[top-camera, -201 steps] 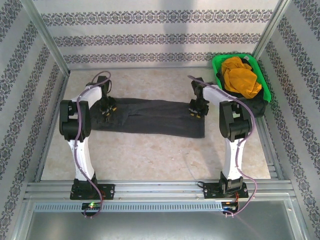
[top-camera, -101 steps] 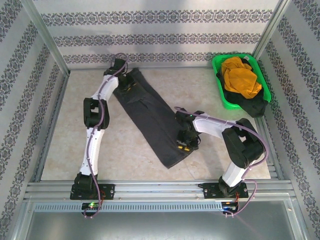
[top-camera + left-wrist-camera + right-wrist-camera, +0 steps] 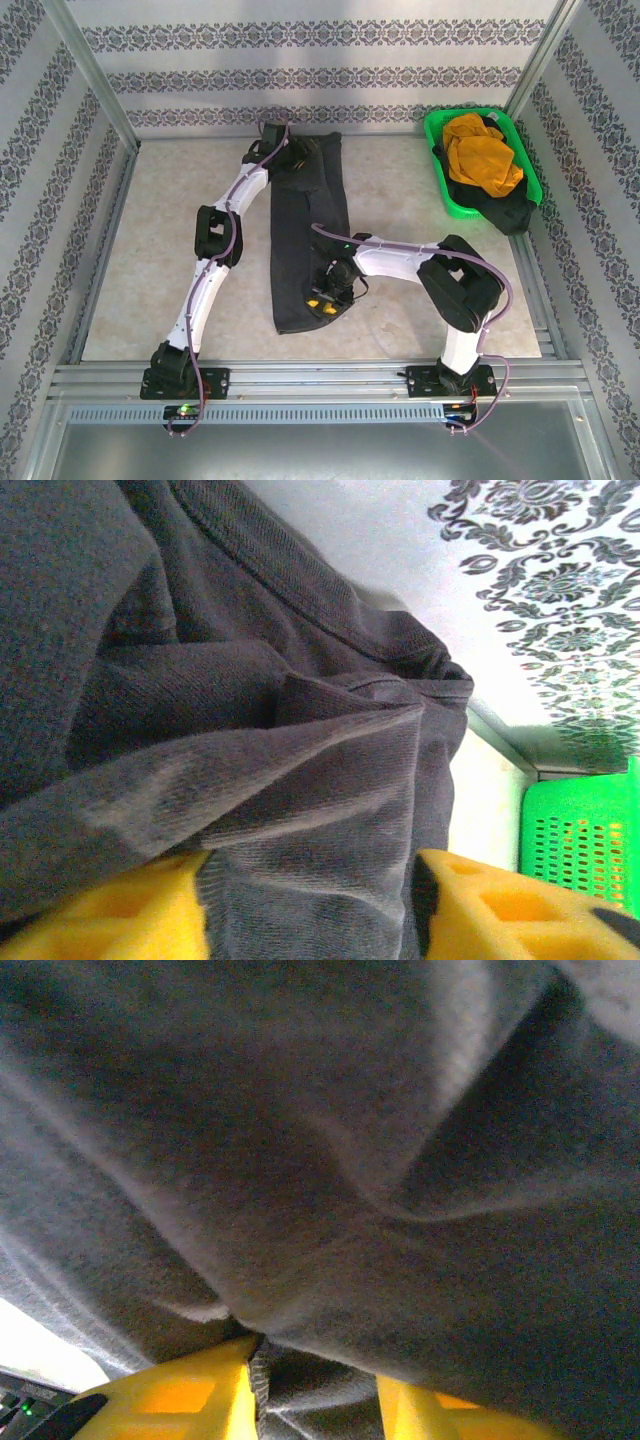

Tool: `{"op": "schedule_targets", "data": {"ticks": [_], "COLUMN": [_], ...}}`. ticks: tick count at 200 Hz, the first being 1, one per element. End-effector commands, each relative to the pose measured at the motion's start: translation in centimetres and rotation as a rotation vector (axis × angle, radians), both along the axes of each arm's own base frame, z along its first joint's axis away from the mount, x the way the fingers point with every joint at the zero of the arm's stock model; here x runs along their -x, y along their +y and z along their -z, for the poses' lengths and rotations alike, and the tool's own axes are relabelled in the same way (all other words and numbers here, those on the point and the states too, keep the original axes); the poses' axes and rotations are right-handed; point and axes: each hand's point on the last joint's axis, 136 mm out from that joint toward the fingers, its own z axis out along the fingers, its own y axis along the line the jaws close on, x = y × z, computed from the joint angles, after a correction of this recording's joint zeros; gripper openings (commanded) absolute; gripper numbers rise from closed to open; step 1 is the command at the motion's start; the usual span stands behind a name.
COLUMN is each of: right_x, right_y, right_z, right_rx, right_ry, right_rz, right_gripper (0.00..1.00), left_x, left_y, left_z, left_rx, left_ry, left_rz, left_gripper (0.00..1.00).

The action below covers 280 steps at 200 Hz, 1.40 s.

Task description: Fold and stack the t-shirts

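From the overhead camera, the plain dark charcoal grey cloth t-shirt point(image 3: 300, 250) lay as a long narrow band on the pale table point(image 3: 400, 190), running from the back wall toward the near edge. The left gripper point(image 3: 290, 160) sat at its far end and the right gripper point(image 3: 325, 297) near its lower end, on the right-hand edge. One claw at each end suits stretching the band flat and straight before a cross fold. The bright green plastic basket point(image 3: 437, 165) stood well apart in the far right corner, holding the mustard orange t-shirt point(image 3: 480, 150), with the black t-shirt point(image 3: 505, 212) spilling over its near rim; both looked unfolded.

At the left wrist, the two yellow fingers point(image 3: 120, 910) stood fairly wide apart with a bunched fold of the grey cloth filling the gap between them. A stitched hem ran above, and the basket showed at the right edge. Whether the fingers pressed the cloth or merely straddled it could not be told.

At the right wrist, the yellow fingers point(image 3: 180, 1400) stood closer together, with a puckered ridge of grey fabric rising from the gap and draping across the lens. It looked pinched, but a firm hold could not be confirmed.

Judging by the layout, this shirt was mid-fold.
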Motion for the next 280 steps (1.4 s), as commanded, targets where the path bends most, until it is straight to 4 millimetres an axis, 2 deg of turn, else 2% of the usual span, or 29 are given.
{"op": "schedule_targets", "data": {"ticks": [1, 13, 25, 37, 41, 52, 68, 75, 80, 115, 131, 144, 157, 167, 187, 221, 243, 264, 280], "right_x": [-0.7, -0.9, -0.9, -1.1, -1.1, -1.3, -1.5, -1.4, -1.4, -0.2, 0.1, 0.2, 0.5, 0.5, 0.5, 0.7, 1.2, 1.8, 2.2], "right_y": [-1.8, -3.0, -4.8, -7.0, -7.8, -9.3, -10.6, -10.7, -10.5, -8.4, -7.3, -6.7, -6.8, -6.9, -6.7, -6.4, -6.6, -7.2, -7.4], "right_z": [-2.6, -4.3, -5.5, -6.0, -6.0, -6.0, -5.7, -5.3, -5.1, -2.2, -1.2, -0.6, 0.1, 0.5, 0.7, 0.5, 0.1, -0.2, -0.5], "right_rx": [0.017, 0.012, 0.02, 0.038, 0.043, 0.042, 0.048, 0.047, 0.045, 0.028, 0.032, 0.039, 0.061, 0.07, 0.061, 0.041, 0.035, 0.045, 0.043], "right_ry": [-0.077, -0.109, -0.138, -0.169, -0.178, -0.216, -0.267, -0.279, -0.284, -0.228, -0.215, -0.194, -0.166, -0.154, -0.151, -0.144, -0.134, -0.12, -0.117], "right_rz": [-0.039, -0.056, -0.061, -0.06, -0.061, -0.087, -0.173, -0.227, -0.262, -0.422, -0.462, -0.468, -0.467, -0.461, -0.455, -0.447, -0.435, -0.421, -0.407], "right_gripper": [0.41, 0.42, 0.43, 0.43, 0.43, 0.43, 0.46, 0.46, 0.46, 0.47, 0.46, 0.46, 0.44, 0.42, 0.35, 0.11, 0.06, 0.03, 0.0], "left_x": [1.2, 3.0, 5.3, 8.2, 9.4, 12.8, 18.9, 21.6, 24.1, 39.3, 44.6, 47.5, 49.5, 50.3, 50.8, 51.6, 52.1, 52.6, 52.6], "left_y": [1.0, 1.5, 1.8, 2.5, 2.8, 3.5, 4.2, 4.4, 4.7, 4.5, 4.0, 3.3, 2.7, 2.4, 1.7, 1.1, 0.6, 2.7, 4.0], "left_z": [-8.1, -10.5, -11.9, -12.7, -12.0, -11.8, -9.0, -8.5, -7.0, -2.0, 0.0, 1.0, 1.8, 2.4, 3.3, 4.9, 5.2, 4.4, 3.3], "left_rx": [-0.047, -0.086, -0.12, -0.158, -0.171, -0.178, -0.181, -0.186, -0.199, -0.211, -0.198, -0.186, -0.187, -0.189, -0.178, -0.205, -0.215, -0.362, -0.417], "left_ry": [-0.062, -0.057, -0.046, -0.027, 0.001, 0.046, 0.17, 0.214, 0.271, 0.544, 0.653, 0.709, 0.745, 0.762, 0.787, 0.846, 0.869, 0.89, 0.862], "left_rz": [0.0, 0.011, 0.021, 0.029, 0.032, 0.047, 0.093, 0.117, 0.137, 0.329, 0.383, 0.412, 0.428, 0.436, 0.444, 0.454, 0.477, 0.48, 0.45], "left_gripper": [0.6, 0.62, 0.62, 0.62, 0.62, 0.61, 0.6, 0.59, 0.58, 0.57, 0.56, 0.57, 0.57, 0.57, 0.57, 0.5, 0.45, 0.45, 0.54]}}
